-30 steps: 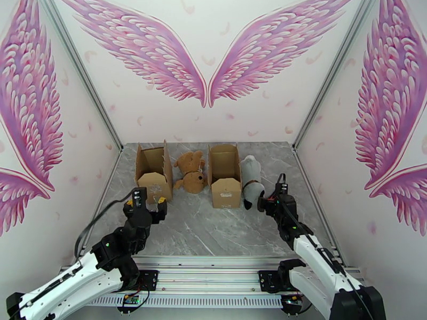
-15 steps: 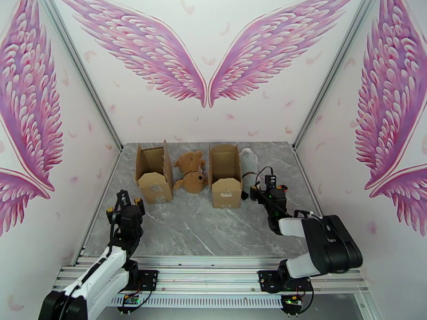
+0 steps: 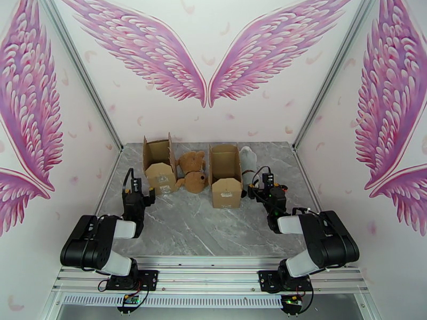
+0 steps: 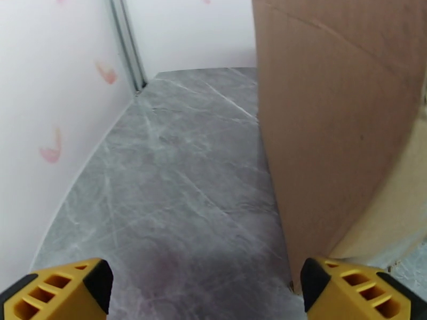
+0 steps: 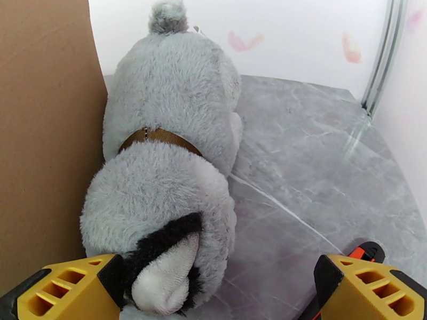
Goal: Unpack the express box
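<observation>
I see two plain cardboard boxes mid-frame, left box [image 3: 160, 169] and right box [image 3: 225, 174], flaps up, front print too small to read. A fuzzy brown bear [image 3: 192, 172] lies between them, and a shaggy grey plush [image 5: 165, 172] with a tan collar [image 5: 157, 137] lies right of them. My left gripper [image 4: 208, 294] and right gripper [image 5: 213, 292] gape wide, holding nothing.

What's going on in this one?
The left box and right box stand open on the table, with a brown teddy bear between them and a grey plush lying to the right of the right box. The left gripper is open beside the left box. The right gripper is open just short of the plush's head. Neither holds anything.
</observation>
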